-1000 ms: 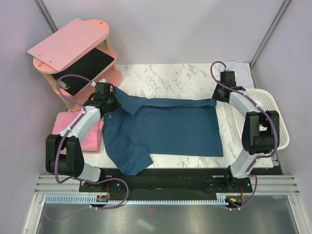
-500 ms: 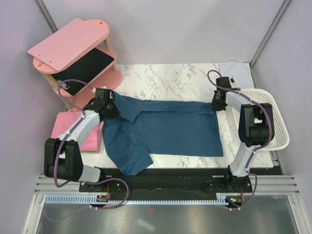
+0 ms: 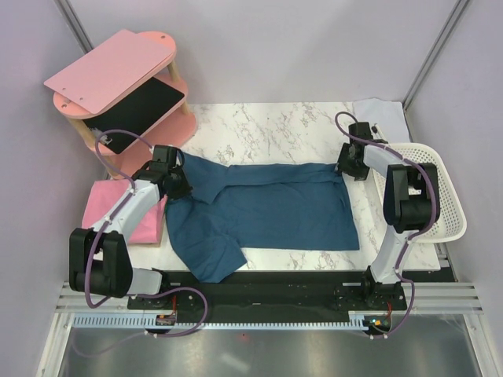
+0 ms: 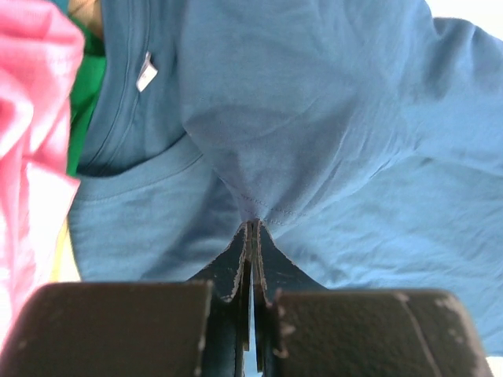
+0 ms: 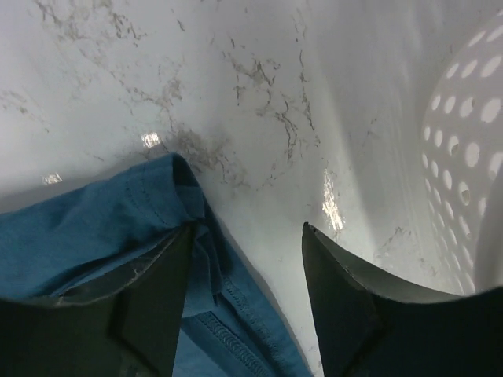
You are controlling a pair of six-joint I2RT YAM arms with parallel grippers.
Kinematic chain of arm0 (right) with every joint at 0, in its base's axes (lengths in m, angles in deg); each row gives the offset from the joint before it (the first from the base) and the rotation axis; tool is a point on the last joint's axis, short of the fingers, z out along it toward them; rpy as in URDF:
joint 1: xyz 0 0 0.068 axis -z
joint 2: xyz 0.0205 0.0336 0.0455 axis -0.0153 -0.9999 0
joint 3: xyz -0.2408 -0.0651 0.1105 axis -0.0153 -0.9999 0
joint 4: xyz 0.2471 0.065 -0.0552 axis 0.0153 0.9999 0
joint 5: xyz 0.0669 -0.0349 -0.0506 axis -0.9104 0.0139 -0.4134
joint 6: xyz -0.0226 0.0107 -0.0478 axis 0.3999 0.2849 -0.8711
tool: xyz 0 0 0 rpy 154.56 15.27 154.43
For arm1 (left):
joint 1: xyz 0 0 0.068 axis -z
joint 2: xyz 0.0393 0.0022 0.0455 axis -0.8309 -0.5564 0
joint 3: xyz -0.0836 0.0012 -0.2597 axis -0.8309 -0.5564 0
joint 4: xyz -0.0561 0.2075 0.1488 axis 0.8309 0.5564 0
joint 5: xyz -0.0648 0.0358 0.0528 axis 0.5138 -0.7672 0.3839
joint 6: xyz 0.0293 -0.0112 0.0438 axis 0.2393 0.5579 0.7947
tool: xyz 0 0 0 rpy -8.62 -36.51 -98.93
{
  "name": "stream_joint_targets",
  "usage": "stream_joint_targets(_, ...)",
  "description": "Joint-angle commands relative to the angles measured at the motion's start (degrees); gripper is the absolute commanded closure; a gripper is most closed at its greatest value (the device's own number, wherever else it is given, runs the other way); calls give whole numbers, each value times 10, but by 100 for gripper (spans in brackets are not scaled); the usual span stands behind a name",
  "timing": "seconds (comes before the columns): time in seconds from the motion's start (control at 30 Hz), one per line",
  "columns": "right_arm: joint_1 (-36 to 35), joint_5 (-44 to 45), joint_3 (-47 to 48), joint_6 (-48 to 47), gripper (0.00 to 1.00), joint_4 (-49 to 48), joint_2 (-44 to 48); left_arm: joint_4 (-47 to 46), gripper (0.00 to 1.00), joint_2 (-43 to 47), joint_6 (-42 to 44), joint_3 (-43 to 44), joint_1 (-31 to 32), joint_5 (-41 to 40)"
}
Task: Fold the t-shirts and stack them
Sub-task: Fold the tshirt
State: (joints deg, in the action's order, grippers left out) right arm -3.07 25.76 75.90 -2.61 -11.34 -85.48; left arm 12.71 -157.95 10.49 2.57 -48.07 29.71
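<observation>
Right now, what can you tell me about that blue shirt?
The teal-blue t-shirt is soft cloth with a white label inside the collar. It lies spread on the marble table, collar left, hem right, one sleeve toward the near edge. The left end effector pinches a fold near the collar; the open right end effector sits at a hem corner.

Your left gripper [image 4: 252, 236] is clamped tight on a pinch of the teal-blue t-shirt [image 4: 330, 110]. Its collar [image 4: 118, 126] and white tag [image 4: 146, 72] sit far-left, with the pink t-shirt [image 4: 31, 133] at the left edge.
</observation>
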Motion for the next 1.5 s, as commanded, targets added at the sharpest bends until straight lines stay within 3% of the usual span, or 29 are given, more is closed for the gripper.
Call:
stream_joint_targets(0.0, 2, -9, 7, -2, 28, -3, 11, 37, 98, 13, 34, 1, 4, 6)
stream_joint_targets(0.13, 1, -12, -10, -2, 2, -23, 51, 47, 98, -4, 38, 2, 12, 6)
stream_joint_targets(0.3, -1, -30, -20, -24, 2, -50, 108, 63, 98, -22, 42, 2, 27, -1)
stream_joint_targets(0.6, -11, -84, -22, -28, 3, -70, 103, 78, 98, -9, 52, 32, 31, -26)
stream_joint_targets(0.7, -19, -138, -40, -23, 16, -101, 104, 80, 98, -17, 55, 43, 32, -25)
stream_joint_targets(0.8, -36, -160, -39, -27, 43, -113, 98, 82, 98, -30, 59, 48, 32, -23)
stream_joint_targets(0.83, -40, -163, -36, -33, 61, -114, 94, 84, 98, -31, 59, 48, 32, -24)
stream_joint_targets(0.9, -47, -192, -30, -38, 82, -133, 84, 85, 98, -35, 61, 46, 33, -19)
stream_joint_targets(0.93, -52, -203, -24, -40, 98, -142, 78, 85, 98, -37, 61, 44, 33, -16)
stream_joint_targets(1.13, -88, -226, 69, -55, 100, -99, -11, 109, 98, -44, 63, 43, 41, -6)
stream_joint_targets(1.17, -90, -226, 71, -51, 100, -99, -16, 120, 86, -44, 63, 44, 44, -10)
stream_joint_targets(1.2, -91, -225, 70, -47, 100, -98, -18, 127, 50, -40, 63, 46, 47, -22)
stream_joint_targets(1.27, -91, -213, 63, -46, 100, -100, -21, 135, 12, -11, 59, 45, 65, -76)
stream_joint_targets(1.3, -91, -208, 61, -46, 100, -101, -22, 135, 1, 0, 57, 47, 71, -88)
stream_joint_targets(1.47, -91, -193, 66, -47, 100, -102, -44, 103, 0, 13, 59, 95, 78, -132)
